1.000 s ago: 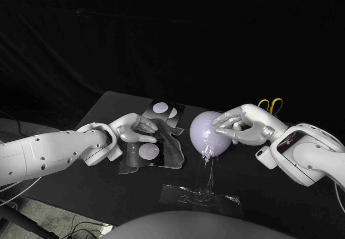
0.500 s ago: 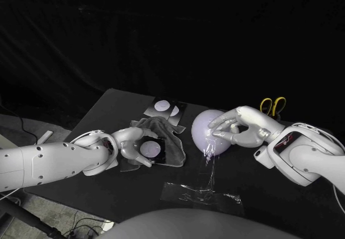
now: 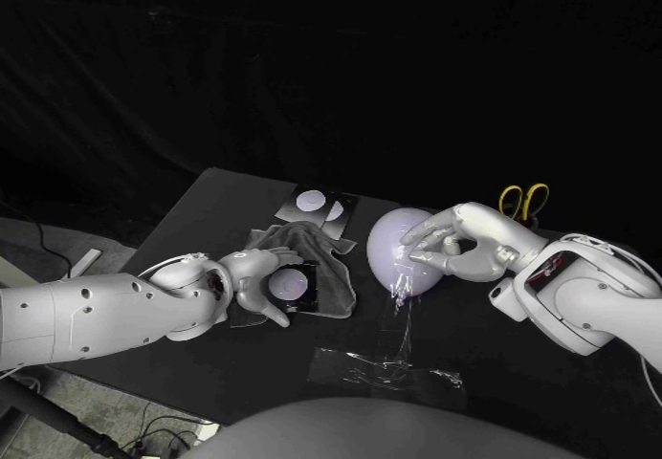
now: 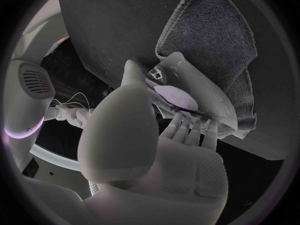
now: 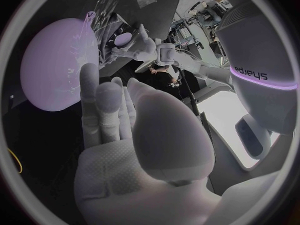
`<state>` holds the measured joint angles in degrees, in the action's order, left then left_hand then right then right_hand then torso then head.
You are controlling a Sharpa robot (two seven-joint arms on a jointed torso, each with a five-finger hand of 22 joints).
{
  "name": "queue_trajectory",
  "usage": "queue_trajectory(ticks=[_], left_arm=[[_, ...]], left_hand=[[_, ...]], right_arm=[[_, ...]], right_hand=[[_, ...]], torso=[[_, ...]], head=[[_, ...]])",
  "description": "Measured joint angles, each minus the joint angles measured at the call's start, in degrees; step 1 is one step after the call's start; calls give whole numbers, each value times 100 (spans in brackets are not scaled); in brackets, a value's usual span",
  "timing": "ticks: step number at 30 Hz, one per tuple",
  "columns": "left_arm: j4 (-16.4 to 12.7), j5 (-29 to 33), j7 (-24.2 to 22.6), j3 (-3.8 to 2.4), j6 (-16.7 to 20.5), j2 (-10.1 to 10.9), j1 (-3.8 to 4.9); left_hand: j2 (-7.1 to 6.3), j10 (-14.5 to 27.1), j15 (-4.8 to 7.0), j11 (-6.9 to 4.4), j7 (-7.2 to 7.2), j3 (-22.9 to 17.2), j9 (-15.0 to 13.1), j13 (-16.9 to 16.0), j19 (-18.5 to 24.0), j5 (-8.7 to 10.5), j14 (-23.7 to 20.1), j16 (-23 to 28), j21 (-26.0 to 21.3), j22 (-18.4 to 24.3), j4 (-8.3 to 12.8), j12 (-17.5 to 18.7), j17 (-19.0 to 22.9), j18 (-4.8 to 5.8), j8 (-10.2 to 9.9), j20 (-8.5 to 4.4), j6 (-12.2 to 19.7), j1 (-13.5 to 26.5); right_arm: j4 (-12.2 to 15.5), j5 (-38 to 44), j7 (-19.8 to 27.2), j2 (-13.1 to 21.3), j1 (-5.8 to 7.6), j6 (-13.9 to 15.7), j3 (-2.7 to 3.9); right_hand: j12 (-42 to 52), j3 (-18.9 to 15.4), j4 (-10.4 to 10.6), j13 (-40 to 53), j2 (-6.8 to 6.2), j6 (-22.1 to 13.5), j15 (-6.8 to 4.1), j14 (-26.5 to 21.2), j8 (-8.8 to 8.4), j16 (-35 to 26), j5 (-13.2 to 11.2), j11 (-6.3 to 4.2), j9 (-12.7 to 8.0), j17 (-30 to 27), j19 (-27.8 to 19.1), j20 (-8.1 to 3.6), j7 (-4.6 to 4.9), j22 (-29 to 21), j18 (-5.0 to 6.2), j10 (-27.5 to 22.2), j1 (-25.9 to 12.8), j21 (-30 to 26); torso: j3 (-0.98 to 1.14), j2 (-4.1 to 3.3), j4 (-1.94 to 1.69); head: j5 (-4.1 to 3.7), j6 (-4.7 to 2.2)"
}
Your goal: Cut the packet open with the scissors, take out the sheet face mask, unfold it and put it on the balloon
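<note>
Left arm comes in low from 9 o'clock, forearm lying along the counter (image 3: 221, 215) edge. The left hand (image 3: 259, 277) is turned palm-in, and I read it as open at the packet (image 3: 294, 287). In the left wrist view the fingers sit under the packet's flat face and the thumb stands at its near edge. The packet is dark with a pale round mark and is tilted up off the counter. I cannot tell whether anything is inside it; its mouth is not visible to me.

The packet sits over a grey cloth (image 3: 315, 247) bunched on the counter, at about 9 o'clock from the balloon (image 3: 390, 239). A flat dark card (image 3: 318, 205) with pale round marks lies at 12 o'clock from the cloth, just beside it.

Right arm enters from 4 o'clock, wrist raised. The right hand (image 3: 462, 247) is curled against the balloon's 3 o'clock side, fingertips touching its skin and thumb drawn in close to them. I cannot tell whether anything is pinched between them.

The balloon is pale lilac and lies on its side near the counter's middle. The clear sheet mask (image 3: 386, 371) clings to the balloon's lower face. It trails as a thin strand toward 6 o'clock and ends in a crumpled patch on the counter, so it is not spread over the balloon.

The scissors (image 3: 523, 201), with yellow handles, stand at 2 o'clock from the balloon, apart from both hands.
</note>
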<state>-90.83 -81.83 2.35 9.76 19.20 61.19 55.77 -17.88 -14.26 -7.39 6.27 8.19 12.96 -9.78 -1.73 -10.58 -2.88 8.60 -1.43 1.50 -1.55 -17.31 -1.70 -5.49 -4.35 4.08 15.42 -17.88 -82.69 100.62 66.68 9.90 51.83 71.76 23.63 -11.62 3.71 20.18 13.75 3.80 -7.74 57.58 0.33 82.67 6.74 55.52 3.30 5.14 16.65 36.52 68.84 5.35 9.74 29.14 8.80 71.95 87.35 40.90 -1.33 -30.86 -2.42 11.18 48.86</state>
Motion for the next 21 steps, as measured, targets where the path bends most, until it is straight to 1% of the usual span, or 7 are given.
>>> queue_trajectory(ticks=[2,6,10,13,17,19,21], left_arm=[[18,-43,44,0,-10,-30,0],[78,-100,107,0,-60,-101,-2],[151,-140,150,-6,-114,-164,0],[196,-168,169,-13,-137,-196,6],[241,-199,178,-26,-147,-233,16],[261,-213,180,-34,-148,-249,23],[274,-222,180,-41,-148,-260,32]], left_hand=[[0,-20,0,20,0,0,-7,0,-39,0,0,0,0,-15,0,0,-11,0,0,-38,0,0],[-7,-63,31,63,26,0,-43,-12,-117,0,35,0,25,-28,0,0,-39,1,0,-53,-29,-44],[2,-156,-20,155,22,0,-83,-29,-184,0,148,-40,51,-41,0,-28,-84,0,0,-120,-147,-253],[8,-258,-31,150,42,0,-121,-40,-239,0,238,-60,62,-61,0,-28,-128,-46,36,-127,-208,-296],[22,-436,-52,180,43,-126,-176,-63,-400,2,471,-131,120,-72,-7,-76,-231,-92,82,-152,-353,-467],[31,-605,-40,199,50,-228,-219,-76,-545,-2,747,-237,165,-78,-14,-126,-335,-94,138,-169,-469,-575],[48,-713,-34,213,55,-331,-255,-80,-641,-19,895,-281,221,-121,-7,-129,-396,-95,155,-178,-527,-609]], right_arm=[[-4,9,-13,0,0,-9,0],[-7,19,-31,-3,0,-31,0],[-9,26,-42,-10,0,-58,0],[-9,29,-49,-10,-1,-77,0],[-9,32,-53,-11,-1,-102,0],[-8,33,-56,-11,-1,-115,0],[-5,34,-57,-11,-1,-126,0]], right_hand=[[0,0,0,0,0,0,0,0,0,0,0,0,0,-1,0,0,0,-2,0,0,0,-1],[0,16,-16,0,0,0,0,0,0,-1,0,0,0,11,0,0,0,-3,-1,0,0,-2],[0,15,-16,0,0,1,0,0,0,-3,0,0,-1,33,0,0,-2,-4,-2,0,0,-2],[0,31,0,0,0,2,0,0,0,-3,0,0,6,33,0,0,-3,-6,-4,0,0,-2],[0,43,-12,0,0,2,0,0,0,-4,0,0,7,33,-25,0,-4,-7,-4,0,0,-2],[0,47,-16,0,0,2,0,0,0,-4,0,0,13,32,-42,-1,-4,-7,15,0,0,-2],[0,66,-17,0,0,2,0,0,0,36,0,0,13,60,-41,0,-4,6,53,0,0,-2]], torso=[[1,1,0],[1,3,-1],[1,3,-2],[1,3,-4],[1,4,-4],[1,4,-4],[1,4,-5]], head=[[-1,2],[-8,14],[-10,24],[-29,26],[-40,30],[-42,42],[-46,46]])
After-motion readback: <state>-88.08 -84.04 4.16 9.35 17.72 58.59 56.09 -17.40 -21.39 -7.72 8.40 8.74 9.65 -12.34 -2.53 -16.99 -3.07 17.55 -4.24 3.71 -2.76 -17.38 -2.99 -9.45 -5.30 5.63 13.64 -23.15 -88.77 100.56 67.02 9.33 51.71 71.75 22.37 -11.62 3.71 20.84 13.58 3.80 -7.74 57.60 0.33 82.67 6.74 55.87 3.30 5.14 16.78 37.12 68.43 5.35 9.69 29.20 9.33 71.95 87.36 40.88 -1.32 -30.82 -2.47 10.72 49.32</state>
